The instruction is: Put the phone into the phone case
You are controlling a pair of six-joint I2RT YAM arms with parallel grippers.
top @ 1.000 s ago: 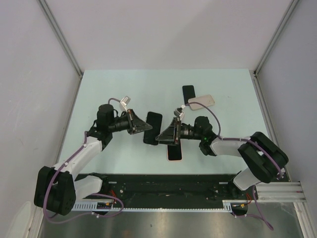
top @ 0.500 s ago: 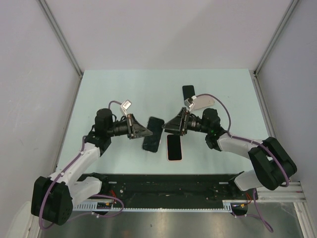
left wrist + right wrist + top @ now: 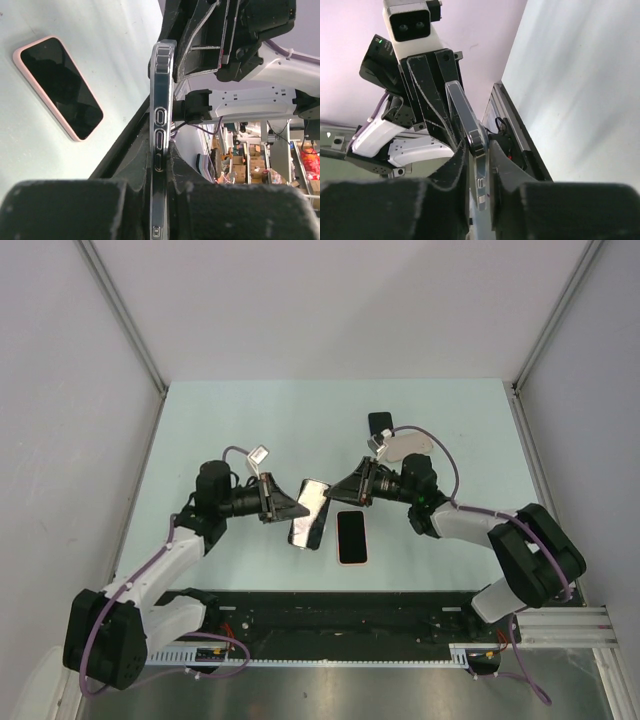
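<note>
A dark phone (image 3: 308, 522) with a clear phone case (image 3: 164, 55) around its edge hangs tilted above the table's middle. My left gripper (image 3: 297, 508) is shut on its lower-left part; in the left wrist view the fingers (image 3: 134, 162) squeeze the buttoned edge, the gripper (image 3: 161, 150) being centred there. My right gripper (image 3: 338, 490) meets the top end from the right. In the right wrist view this gripper (image 3: 479, 150) has its fingers closed round the cased edge (image 3: 462, 107).
A phone in a pink case (image 3: 351, 537) lies screen-up on the pale green table (image 3: 230, 430) just right of the held phone, also visible in the left wrist view (image 3: 57, 85). A black phone (image 3: 380, 423) and a beige case-like object (image 3: 410, 444) lie behind the right arm.
My right gripper left the spot over the pink-cased phone, moved slightly away from me, then closed on the held phone's top end. My left gripper shifted slightly toward me, tilting the phone.
</note>
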